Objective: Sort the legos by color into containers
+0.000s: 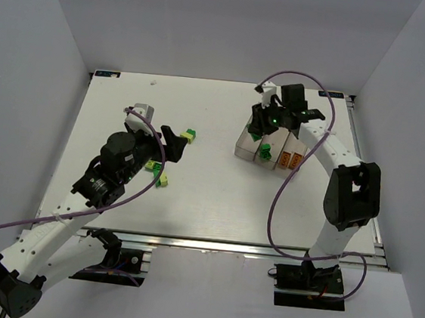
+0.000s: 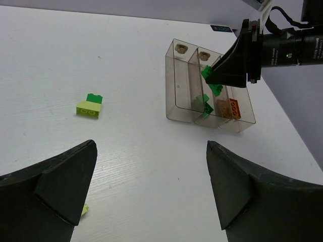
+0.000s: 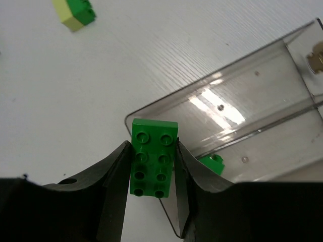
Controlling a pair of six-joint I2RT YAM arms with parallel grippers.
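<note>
My right gripper (image 3: 151, 147) is shut on a dark green lego (image 3: 153, 156) and holds it over the near end of the containers (image 3: 242, 116). It also shows in the top view (image 1: 264, 128) and the left wrist view (image 2: 224, 74). The containers (image 2: 177, 85) are three joined clear bins. The left bin looks empty, the middle one holds dark green legos (image 2: 204, 103), and the right one holds orange legos (image 2: 230, 107). My left gripper (image 2: 151, 146) is open and empty above the table, near loose legos (image 1: 153, 167).
A joined dark green and yellow-green brick pair (image 2: 90, 105) lies left of the bins and shows in the top view (image 1: 190, 135). A yellow-green brick (image 1: 162, 179) lies below my left gripper (image 1: 170, 143). White walls enclose the table (image 1: 208, 204).
</note>
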